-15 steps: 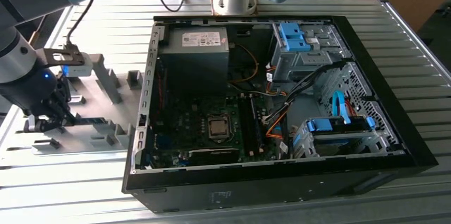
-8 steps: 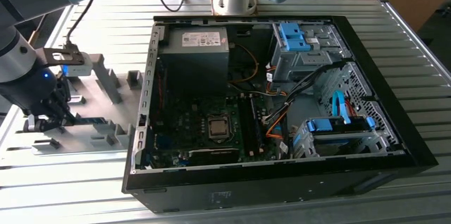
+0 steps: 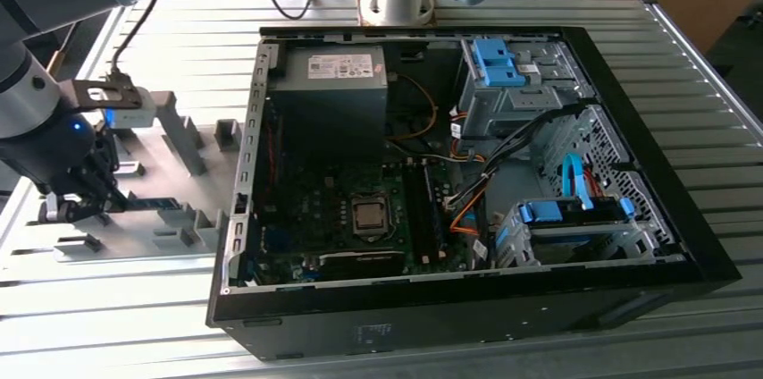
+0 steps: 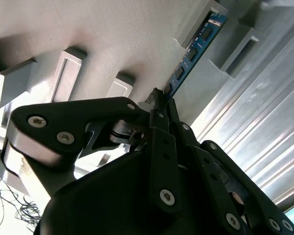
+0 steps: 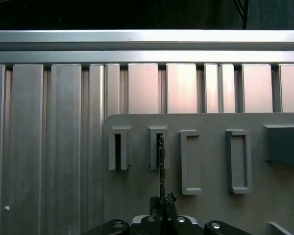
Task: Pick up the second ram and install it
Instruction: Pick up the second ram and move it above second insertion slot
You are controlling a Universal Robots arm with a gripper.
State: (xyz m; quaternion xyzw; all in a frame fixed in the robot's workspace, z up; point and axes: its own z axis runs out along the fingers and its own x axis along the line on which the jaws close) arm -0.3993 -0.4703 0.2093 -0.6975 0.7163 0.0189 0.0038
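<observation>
Even light filled the exterior view, leaving the ribbed table (image 3: pixel 203 39) pale and the open computer case (image 3: pixel 477 307) dim inside, while in the second wrist view glare bleached the grey plate (image 4: pixel 117 34) behind the dark gripper (image 4: pixel 160 97), and the first wrist view showed pinkish reflections on the table's ribs.

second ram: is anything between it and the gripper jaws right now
Nothing visible. In the second wrist view the gripper has its jaws shut on one end of the second ram; the other end sits in a grey holder block.
</observation>
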